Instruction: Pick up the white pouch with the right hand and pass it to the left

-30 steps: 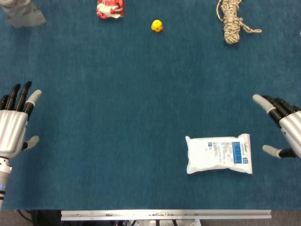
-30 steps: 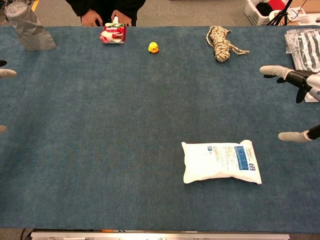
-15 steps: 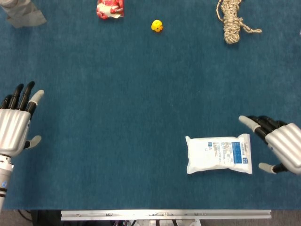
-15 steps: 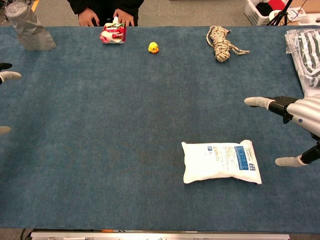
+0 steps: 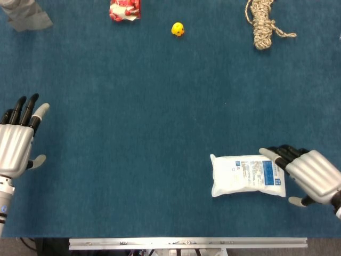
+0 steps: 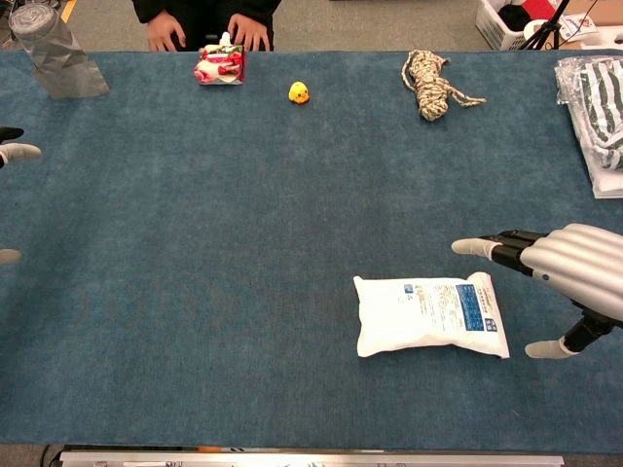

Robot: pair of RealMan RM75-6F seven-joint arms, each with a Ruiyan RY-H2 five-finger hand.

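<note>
The white pouch (image 5: 248, 175) (image 6: 430, 314), with blue print at its right end, lies flat on the blue table near the front right. My right hand (image 5: 309, 175) (image 6: 567, 272) hovers open at the pouch's right end, fingers spread and reaching over its top right corner, thumb apart at the lower right. It holds nothing. My left hand (image 5: 17, 144) is open at the table's far left edge, fingers pointing away from me; the chest view shows only its fingertips (image 6: 19, 152).
Along the far edge lie a coiled rope (image 5: 262, 22), a small yellow duck (image 5: 177, 29), a red and white packet (image 5: 124, 9) and a grey bag (image 5: 24, 15). Folded striped cloth (image 6: 596, 97) sits at the right edge. A person's hands (image 6: 200, 29) rest beyond the table.
My right hand has moved left and toward the front edge, from off to the right to the pouch's right end. The left hand has barely shifted.
</note>
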